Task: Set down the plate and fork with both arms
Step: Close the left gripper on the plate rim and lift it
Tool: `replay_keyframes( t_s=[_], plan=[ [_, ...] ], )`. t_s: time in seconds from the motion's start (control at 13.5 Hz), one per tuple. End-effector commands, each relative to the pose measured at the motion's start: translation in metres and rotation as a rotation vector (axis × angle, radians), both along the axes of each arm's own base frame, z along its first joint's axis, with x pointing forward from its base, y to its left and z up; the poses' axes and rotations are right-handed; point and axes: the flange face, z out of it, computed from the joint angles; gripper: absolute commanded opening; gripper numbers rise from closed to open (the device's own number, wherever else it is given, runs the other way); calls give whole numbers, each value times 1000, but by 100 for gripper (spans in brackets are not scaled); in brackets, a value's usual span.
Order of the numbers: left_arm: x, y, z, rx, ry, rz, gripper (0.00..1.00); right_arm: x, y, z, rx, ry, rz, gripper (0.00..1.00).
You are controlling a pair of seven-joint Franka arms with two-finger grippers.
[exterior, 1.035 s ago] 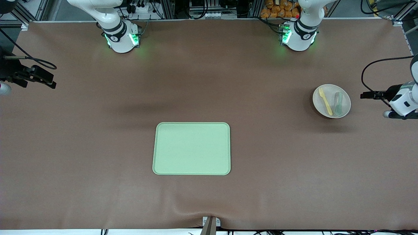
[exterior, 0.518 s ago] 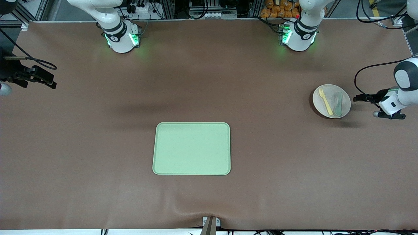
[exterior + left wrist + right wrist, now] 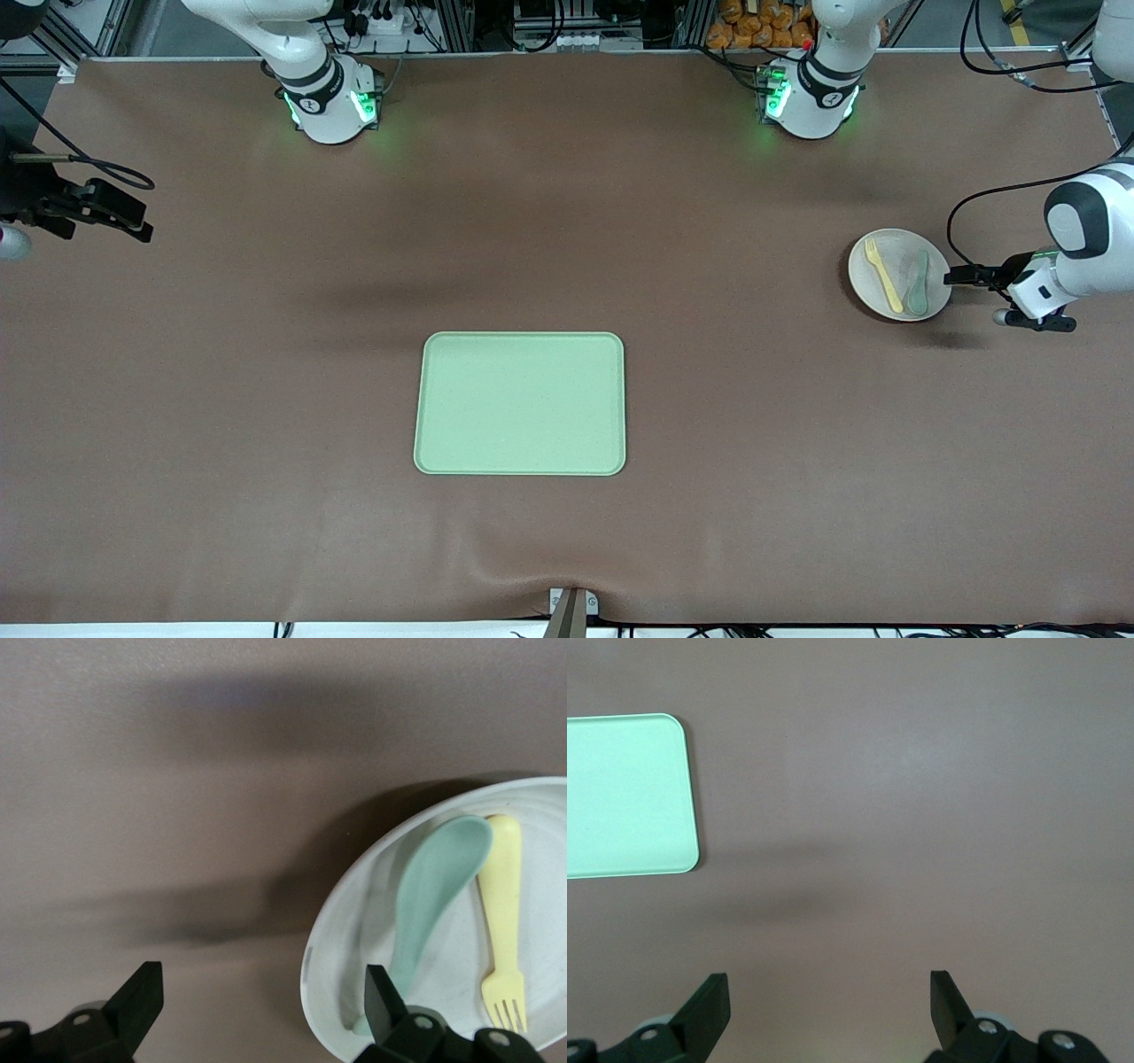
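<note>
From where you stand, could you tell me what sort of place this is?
Probably a robotics lab bench: two arms with green-lit bases are bolted along a brown-covered table, framing and cables lie at its edge, and a plate and tray are set out.

I saw a matt brown cloth-like cover on the tabletop [image 3: 266, 399], smooth plastic fork [image 3: 883, 274] and spoon [image 3: 918, 283], and a matt plate [image 3: 864, 275].
</note>
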Motion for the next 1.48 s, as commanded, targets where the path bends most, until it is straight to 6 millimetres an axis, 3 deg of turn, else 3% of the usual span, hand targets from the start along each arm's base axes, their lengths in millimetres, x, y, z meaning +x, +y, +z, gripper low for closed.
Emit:
replay_keyframes(
  t_s=[0.0,0.74,0.81,0.96,1.04,1.4],
  plan=[
    [-1,-1,-8,-15,-7,-4,100,-1,0,2,-13,-10,13,100],
    [-1,-8,-23,-30,6,-11,100,-2,3,3,1,-11,16,100],
    [-2,-8,-25,-32,10,-11,90,-2,5,3,2,-11,17,100],
    [-2,-9,-25,-42,4,7,44,-2,5,2,2,-10,19,100],
    [-2,-9,-25,-52,0,23,30,-2,5,2,2,-10,19,100],
    [4,-20,-25,-70,-9,21,6,-1,5,2,1,-10,20,100]
  ],
)
